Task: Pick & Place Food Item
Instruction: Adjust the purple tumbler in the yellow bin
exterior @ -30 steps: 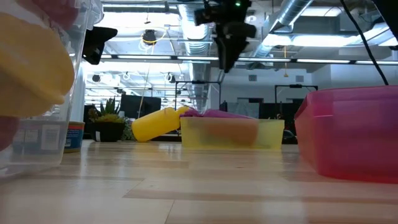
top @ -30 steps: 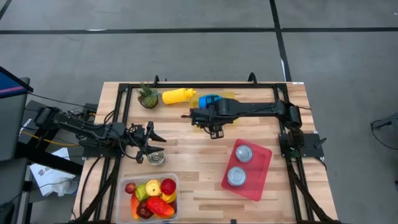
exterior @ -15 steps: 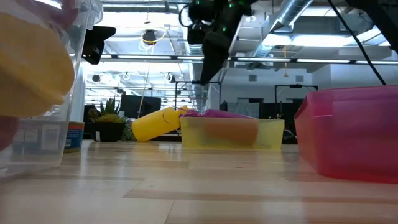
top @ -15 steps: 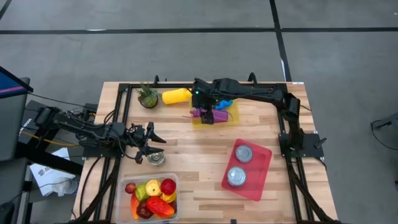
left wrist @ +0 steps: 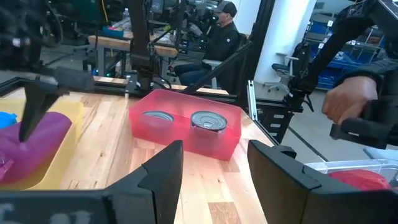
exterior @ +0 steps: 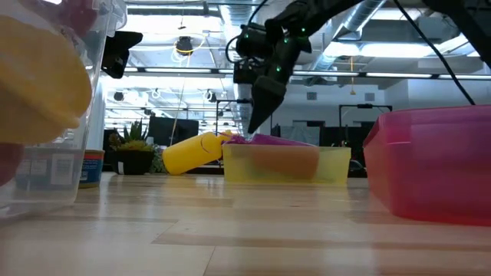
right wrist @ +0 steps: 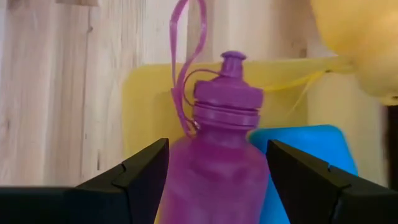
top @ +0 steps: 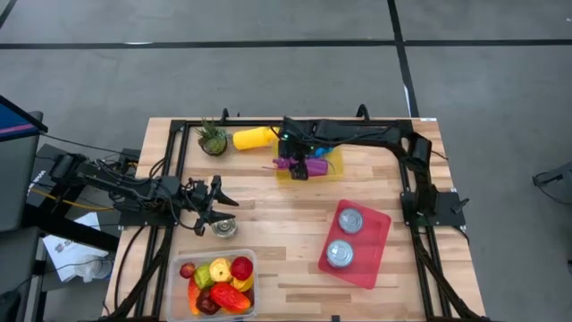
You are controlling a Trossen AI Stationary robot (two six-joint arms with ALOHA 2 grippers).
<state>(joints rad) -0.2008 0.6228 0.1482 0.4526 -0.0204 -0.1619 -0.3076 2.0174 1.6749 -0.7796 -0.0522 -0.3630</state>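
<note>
From desk [exterior: 230,230] level, a dark claw [exterior: 253,123] hangs tip-down just over a purple bottle [exterior: 268,140] lying in a yellow tray [exterior: 285,165]. A yellow bottle [exterior: 192,153] lies beside it; a pink bin [exterior: 433,161] looms right.

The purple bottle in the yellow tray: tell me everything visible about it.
The purple bottle looks like plastic, with a ribbed cap, a narrow spout and a thin loop strap trailing from its neck. It lies on its side in the yellow tray at the table's far edge, beside a blue item. The right tool hovers right above it, fingers open to either side of its body, not yet closed on it.
</note>
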